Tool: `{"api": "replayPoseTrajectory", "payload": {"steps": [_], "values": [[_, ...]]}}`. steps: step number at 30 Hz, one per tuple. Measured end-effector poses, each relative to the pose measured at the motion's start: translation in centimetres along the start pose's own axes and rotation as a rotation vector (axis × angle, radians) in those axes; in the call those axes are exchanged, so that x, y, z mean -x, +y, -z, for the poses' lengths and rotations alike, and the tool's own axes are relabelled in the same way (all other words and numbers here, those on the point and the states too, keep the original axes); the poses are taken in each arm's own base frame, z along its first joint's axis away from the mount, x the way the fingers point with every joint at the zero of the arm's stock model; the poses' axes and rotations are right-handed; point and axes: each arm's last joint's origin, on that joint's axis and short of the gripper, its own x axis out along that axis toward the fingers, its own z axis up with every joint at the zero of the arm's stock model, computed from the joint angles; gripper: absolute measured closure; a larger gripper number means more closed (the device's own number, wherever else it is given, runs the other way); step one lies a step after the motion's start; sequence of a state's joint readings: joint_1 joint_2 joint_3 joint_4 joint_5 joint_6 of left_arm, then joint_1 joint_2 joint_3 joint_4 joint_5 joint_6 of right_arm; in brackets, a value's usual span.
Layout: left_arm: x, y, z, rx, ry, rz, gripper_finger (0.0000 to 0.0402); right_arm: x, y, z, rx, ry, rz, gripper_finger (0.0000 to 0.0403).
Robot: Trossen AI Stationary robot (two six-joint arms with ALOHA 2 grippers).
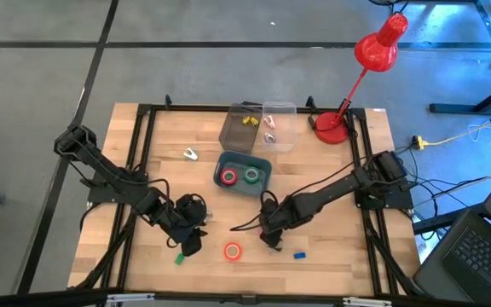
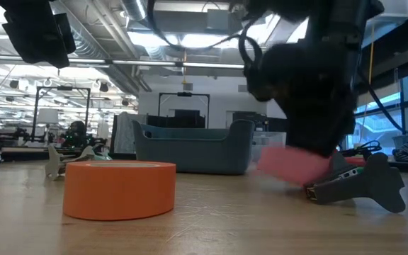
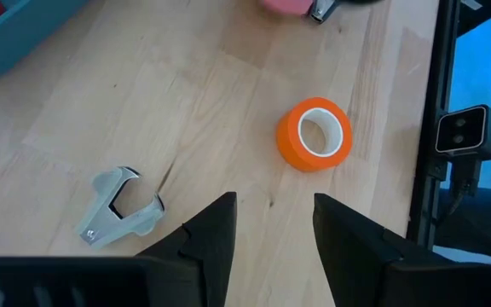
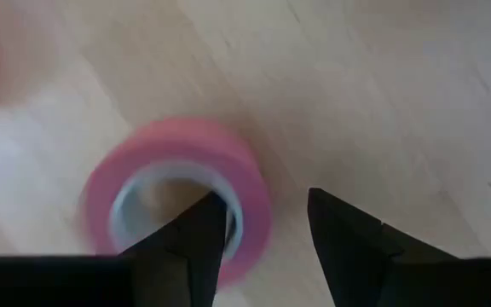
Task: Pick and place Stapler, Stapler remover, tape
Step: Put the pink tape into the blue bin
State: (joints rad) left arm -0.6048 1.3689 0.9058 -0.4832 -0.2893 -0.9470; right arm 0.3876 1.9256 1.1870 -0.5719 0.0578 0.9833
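A pink tape roll (image 4: 177, 162) is tilted, one side raised off the wooden table near its front. My right gripper (image 4: 264, 198) is open over it, pointing down, one finger in the roll's hole and one outside. An orange tape roll (image 1: 233, 251) lies to its left, near the front edge. My left gripper (image 3: 274, 199) hangs open above bare wood left of the orange roll (image 3: 314, 134). One grey stapler remover (image 3: 118, 205) lies on the table beyond the left gripper. Another stapler remover (image 2: 360, 184) lies beside the pink roll (image 2: 289, 163). The stapler is hidden or out of view. My right gripper straddles the pink roll's wall (image 4: 250, 200) from above, one finger (image 4: 199, 230) inside the ring and the other outside it. Bare table shows between the wall and the outer finger. Whether the inner finger touches the wall, I cannot tell.
A blue-grey tray (image 1: 262, 189) at mid-table holds a red and a green tape roll. Two clear containers (image 1: 280, 128) stand behind it, and a red lamp (image 1: 331, 128) at the far right. A green block (image 1: 178, 257) and a blue block (image 1: 299, 254) lie near the front edge.
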Motion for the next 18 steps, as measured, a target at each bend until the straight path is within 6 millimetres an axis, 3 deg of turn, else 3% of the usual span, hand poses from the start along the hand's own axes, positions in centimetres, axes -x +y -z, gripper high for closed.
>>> {"api": "replayPoseTrajectory", "payload": {"steps": [6,9,11,13,18], "values": [[0.0,0.0,0.0,0.0,0.001,0.003,0.0254,-0.6,0.1,0.0,-0.007,0.003,0.006,0.0242],[0.0,0.0,0.0,0.0,0.001,0.002,0.0254,-0.3,0.2,-0.1,-0.003,0.012,0.019,0.0283],[0.0,0.0,0.0,0.0,0.001,0.002,0.0254,-0.1,0.4,-0.3,0.011,0.023,0.026,0.0332],[0.0,0.0,0.0,0.0,0.001,0.002,0.0254,0.5,1.0,-0.6,0.049,0.032,0.008,0.0366],[0.0,0.0,0.0,0.0,-0.001,0.0,0.0254,3.6,3.0,-2.5,0.147,0.007,-0.031,0.0366]]}}
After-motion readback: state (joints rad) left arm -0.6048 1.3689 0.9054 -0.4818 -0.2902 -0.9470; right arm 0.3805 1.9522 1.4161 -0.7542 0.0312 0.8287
